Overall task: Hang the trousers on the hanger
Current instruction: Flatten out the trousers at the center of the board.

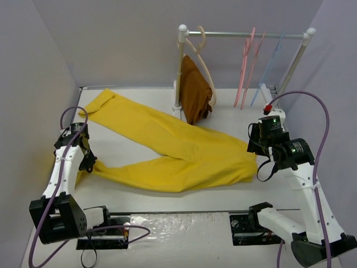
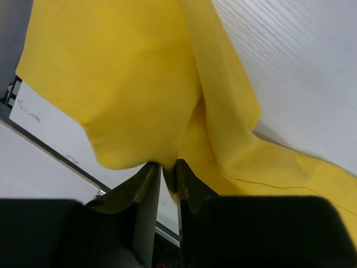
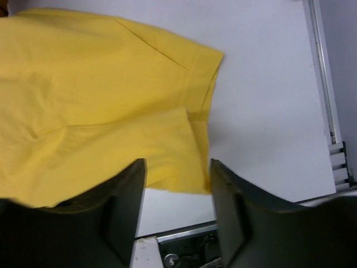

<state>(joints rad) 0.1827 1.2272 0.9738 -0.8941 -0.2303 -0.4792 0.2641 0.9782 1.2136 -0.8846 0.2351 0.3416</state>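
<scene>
Overhead camera looks down from behind; wrist cameras press close, apparently downward, on the same trousers.

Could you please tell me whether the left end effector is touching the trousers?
Touching. The left wrist view shows the left end effector nearly shut, with a fold of the trousers caught in the narrow slot between its fingertips.

Left gripper jaws almost together, perhaps pinching; right gripper jaws apart.
</scene>
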